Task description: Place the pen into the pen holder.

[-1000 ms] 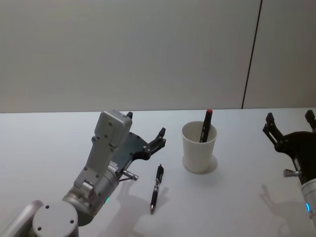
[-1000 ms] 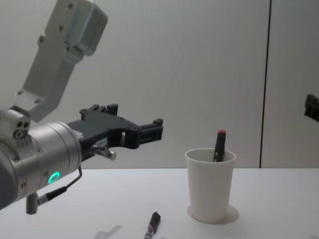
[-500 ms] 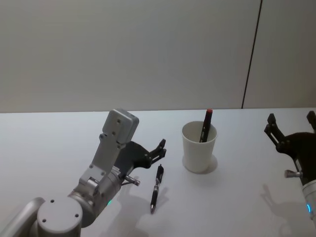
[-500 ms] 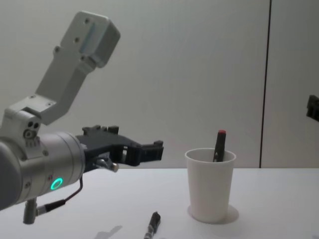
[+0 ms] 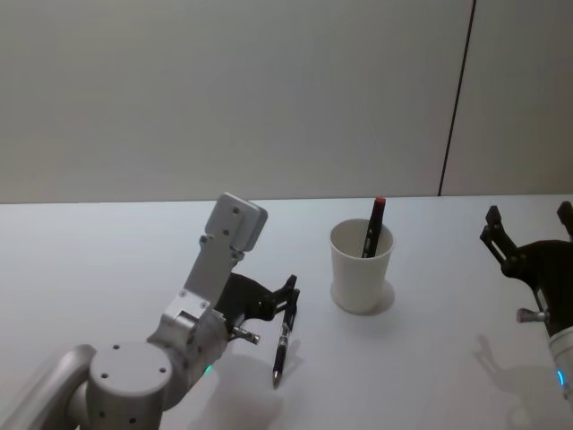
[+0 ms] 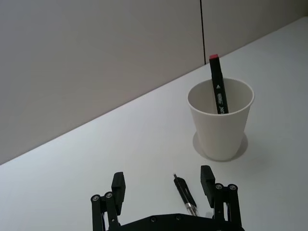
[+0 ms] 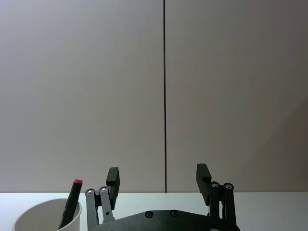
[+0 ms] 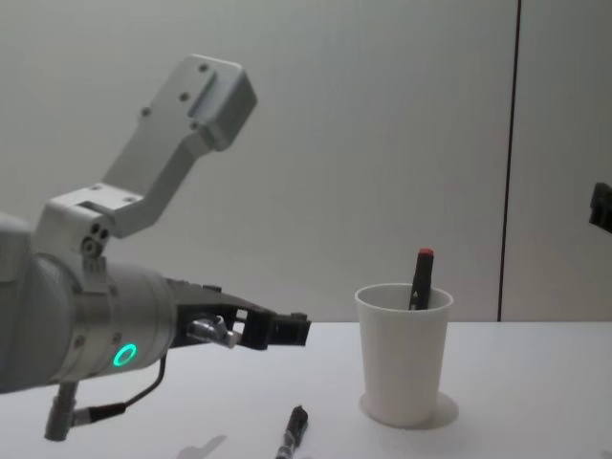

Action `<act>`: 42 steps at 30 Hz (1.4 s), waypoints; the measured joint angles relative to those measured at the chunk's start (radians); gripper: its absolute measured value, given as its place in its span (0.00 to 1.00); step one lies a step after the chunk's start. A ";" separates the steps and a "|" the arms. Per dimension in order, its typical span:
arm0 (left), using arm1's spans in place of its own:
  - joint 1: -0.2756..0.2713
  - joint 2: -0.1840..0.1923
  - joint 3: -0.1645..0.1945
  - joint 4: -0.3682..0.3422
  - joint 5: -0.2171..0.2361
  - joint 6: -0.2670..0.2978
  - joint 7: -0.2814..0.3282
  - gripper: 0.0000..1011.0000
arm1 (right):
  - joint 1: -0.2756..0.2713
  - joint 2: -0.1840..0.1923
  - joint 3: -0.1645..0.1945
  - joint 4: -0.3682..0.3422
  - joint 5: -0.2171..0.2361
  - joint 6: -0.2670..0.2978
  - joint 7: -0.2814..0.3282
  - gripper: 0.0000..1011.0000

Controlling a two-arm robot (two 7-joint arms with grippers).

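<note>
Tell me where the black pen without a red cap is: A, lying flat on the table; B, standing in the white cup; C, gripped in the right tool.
A: the black pen lies flat on the table beside the pen holder, with the left tool open near its end.

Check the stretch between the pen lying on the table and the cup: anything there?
Nothing but bare table between the pen and the pen holder, seen in the head view.
</note>
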 joint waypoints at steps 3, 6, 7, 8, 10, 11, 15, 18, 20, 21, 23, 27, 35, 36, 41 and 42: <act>-0.006 -0.012 0.003 -0.004 0.005 0.051 0.010 0.99 | 0.000 0.000 0.000 0.000 0.000 0.000 0.000 0.99; -0.012 -0.025 0.007 -0.006 0.008 0.099 0.020 0.99 | 0.000 0.000 0.000 0.000 0.000 0.000 -0.001 0.99; -0.012 -0.025 0.007 -0.006 0.008 0.099 0.020 0.99 | 0.000 0.000 0.000 0.000 0.000 0.000 -0.001 0.99; -0.015 -0.031 0.008 -0.006 0.009 0.123 0.024 0.99 | 0.000 0.000 0.000 0.000 0.000 0.000 -0.001 0.99; -0.021 -0.043 0.010 -0.006 0.011 0.160 0.029 0.99 | 0.000 0.000 0.000 0.000 0.000 0.000 -0.001 0.99; -0.025 -0.049 0.012 -0.005 0.012 0.184 0.033 0.99 | 0.000 0.000 0.000 0.000 0.000 0.000 -0.001 0.99; -0.035 -0.068 0.015 0.001 0.014 0.249 0.041 0.99 | 0.000 0.000 0.000 0.000 0.000 0.000 -0.001 0.99; -0.043 -0.081 0.017 0.008 0.015 0.289 0.046 0.99 | 0.000 0.000 0.000 0.000 0.000 0.000 -0.001 0.99; -0.050 -0.093 0.019 0.015 0.016 0.324 0.051 0.99 | 0.000 0.000 0.000 0.000 0.000 0.000 -0.001 0.99; -0.055 -0.103 0.021 0.022 0.016 0.348 0.054 0.99 | 0.000 0.000 0.000 0.000 0.000 0.000 -0.001 0.99; -0.059 -0.111 0.022 0.028 0.016 0.365 0.056 0.99 | 0.000 0.000 0.000 0.000 0.000 0.000 -0.001 0.99; -0.069 -0.130 0.024 0.047 0.016 0.411 0.060 0.99 | 0.000 0.000 0.000 0.000 0.000 0.000 -0.001 0.99; -0.088 -0.167 0.026 0.099 0.016 0.458 0.062 0.99 | 0.000 0.000 0.000 0.000 0.000 0.000 -0.001 0.99; -0.089 -0.170 0.026 0.103 0.016 0.460 0.062 0.99 | 0.000 0.000 0.000 0.000 0.000 0.000 -0.001 0.99; -0.097 -0.185 0.024 0.133 0.022 0.469 0.061 0.99 | 0.000 0.000 0.000 0.000 0.000 0.000 -0.001 0.99; -0.098 -0.186 0.024 0.135 0.023 0.470 0.061 0.99 | 0.000 0.000 0.000 0.000 0.000 0.000 -0.001 0.99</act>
